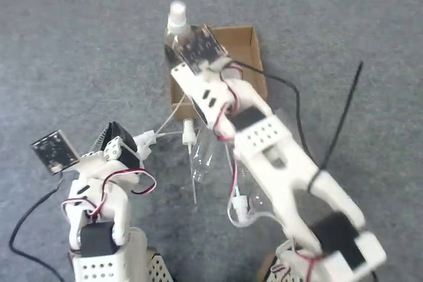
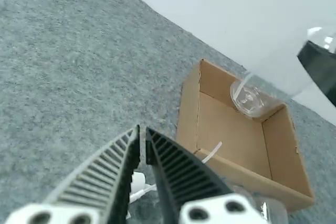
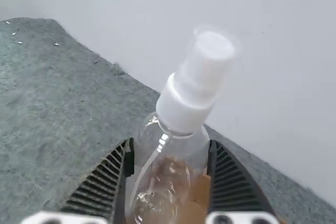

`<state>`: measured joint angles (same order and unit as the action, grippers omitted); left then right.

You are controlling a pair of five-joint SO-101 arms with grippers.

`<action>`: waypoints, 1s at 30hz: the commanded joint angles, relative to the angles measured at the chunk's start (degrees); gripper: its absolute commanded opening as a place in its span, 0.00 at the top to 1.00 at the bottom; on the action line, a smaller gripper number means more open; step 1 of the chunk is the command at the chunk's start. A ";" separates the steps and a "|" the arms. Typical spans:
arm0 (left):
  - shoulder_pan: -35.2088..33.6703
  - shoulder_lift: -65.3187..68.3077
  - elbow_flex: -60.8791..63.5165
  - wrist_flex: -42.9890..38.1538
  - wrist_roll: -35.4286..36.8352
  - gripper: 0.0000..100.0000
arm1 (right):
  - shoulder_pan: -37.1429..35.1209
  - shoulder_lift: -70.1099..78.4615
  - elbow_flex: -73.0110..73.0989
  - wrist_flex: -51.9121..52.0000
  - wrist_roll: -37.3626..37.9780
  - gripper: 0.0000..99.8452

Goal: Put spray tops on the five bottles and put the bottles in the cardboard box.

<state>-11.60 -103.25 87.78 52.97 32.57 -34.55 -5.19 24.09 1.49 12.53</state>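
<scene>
My right gripper (image 3: 169, 148) is shut on a clear bottle (image 3: 163, 182) that wears a white spray top (image 3: 202, 82). From above, that bottle (image 1: 177, 31) stands upright at the far left corner of the cardboard box (image 1: 254, 64), with the right gripper (image 1: 184, 47) around it. In the left wrist view the bottle's base (image 2: 251, 98) hangs just over the box (image 2: 189, 108). My left gripper (image 2: 143, 132) is shut with nothing between its fingers. It sits low at the near left (image 1: 147, 140), next to a loose spray top (image 1: 189, 133).
A clear bottle (image 1: 201, 156) without a top lies on the grey carpet just in front of the box. Another loose spray top (image 1: 241, 212) with its tube lies beside the right arm's base. Black cables run along the right side.
</scene>
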 commanded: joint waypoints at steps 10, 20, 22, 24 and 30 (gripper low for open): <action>-0.44 -0.97 -1.45 -2.29 -0.18 0.99 | 3.47 20.09 -25.05 -1.36 -0.62 0.93; -2.90 -0.97 -1.45 -2.46 -0.18 0.99 | 3.38 30.46 -31.21 -1.89 -0.79 0.93; -2.90 -0.97 -1.45 -2.46 -0.18 0.99 | 3.38 32.66 -32.70 -1.89 -0.79 0.93; -2.90 -0.97 -1.45 -2.46 -0.18 0.99 | 3.38 34.77 -34.20 -1.98 -0.79 0.93; -2.90 -0.97 -1.45 -2.29 -0.18 0.99 | 3.38 40.48 -38.86 -1.98 -0.88 0.93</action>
<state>-14.33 -103.25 87.78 52.97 32.57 -32.00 35.69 -8.97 1.41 12.35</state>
